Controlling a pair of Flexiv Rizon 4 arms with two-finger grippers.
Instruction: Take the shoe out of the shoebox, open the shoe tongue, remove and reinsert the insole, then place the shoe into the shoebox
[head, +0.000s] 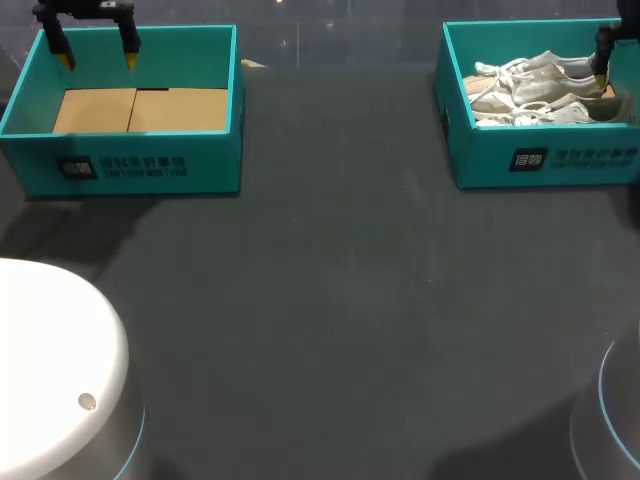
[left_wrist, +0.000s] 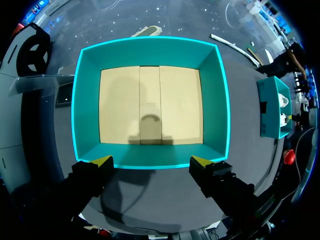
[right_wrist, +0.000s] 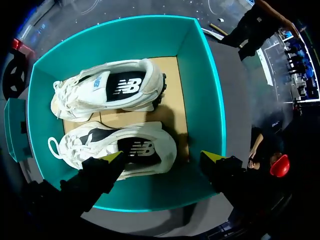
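Two white and beige shoes sit upright in the teal shoebox (head: 540, 160) at the table's far right. In the right wrist view one shoe (right_wrist: 107, 90) lies ahead of the fingers and the other shoe (right_wrist: 120, 147) sits just under them. My right gripper (right_wrist: 162, 157) hangs open above that box, over the nearer shoe's heel, touching nothing. A second teal shoebox (head: 130, 165) at the far left holds only its cardboard floor (left_wrist: 150, 105). My left gripper (left_wrist: 151, 162) hovers open over that box's near wall, its yellow tips (head: 130, 62) showing in the head view.
The dark table (head: 330, 300) stretches between the two boxes. White rounded arm bases sit at the near left (head: 50, 370) and near right (head: 612, 410) corners. The right shoebox (left_wrist: 272, 107) shows small beside the left gripper's view.
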